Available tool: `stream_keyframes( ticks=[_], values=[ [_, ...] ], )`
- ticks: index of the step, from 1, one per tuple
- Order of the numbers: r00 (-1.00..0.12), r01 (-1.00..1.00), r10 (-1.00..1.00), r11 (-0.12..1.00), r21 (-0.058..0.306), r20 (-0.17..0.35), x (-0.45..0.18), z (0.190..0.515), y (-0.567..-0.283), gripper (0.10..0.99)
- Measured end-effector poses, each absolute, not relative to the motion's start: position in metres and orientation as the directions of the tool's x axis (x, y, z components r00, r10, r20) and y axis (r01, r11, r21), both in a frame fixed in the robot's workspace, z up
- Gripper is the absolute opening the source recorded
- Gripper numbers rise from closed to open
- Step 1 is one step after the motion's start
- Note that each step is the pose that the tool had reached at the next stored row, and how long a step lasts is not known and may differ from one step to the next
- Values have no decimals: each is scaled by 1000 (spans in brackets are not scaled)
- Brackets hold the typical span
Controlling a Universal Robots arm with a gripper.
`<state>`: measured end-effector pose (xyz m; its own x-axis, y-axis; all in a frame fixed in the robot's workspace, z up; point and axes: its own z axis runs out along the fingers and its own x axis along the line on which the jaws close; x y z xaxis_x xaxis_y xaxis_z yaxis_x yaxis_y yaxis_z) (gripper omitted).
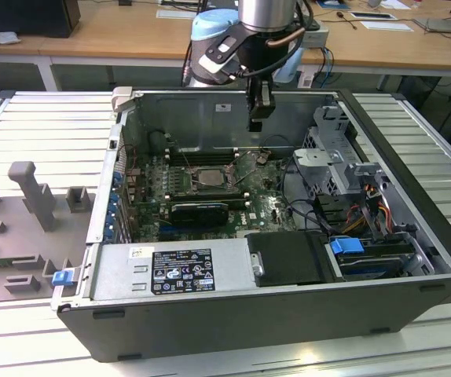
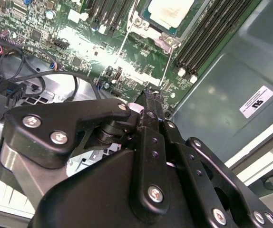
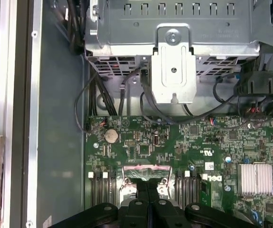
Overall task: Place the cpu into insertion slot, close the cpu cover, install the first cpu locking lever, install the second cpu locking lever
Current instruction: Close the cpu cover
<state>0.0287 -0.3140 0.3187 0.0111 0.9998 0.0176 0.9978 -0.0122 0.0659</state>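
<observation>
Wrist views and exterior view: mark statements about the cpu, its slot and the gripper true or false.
1. The cpu lies in the insertion slot. True.
2. The gripper holds the cpu. False: it is shut on nothing and hangs above the motherboard.
3. The computer case lies open on top. True.
4. The gripper touches the insertion slot. False: it hangs apart from it, toward the exterior view's right.
</observation>
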Motion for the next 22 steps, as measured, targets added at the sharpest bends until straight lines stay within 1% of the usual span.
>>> stream_keyframes(
  ticks=[22],
  values=[
    [11,998,1000,-12,66,18,62,318,-314,106]
  ],
)
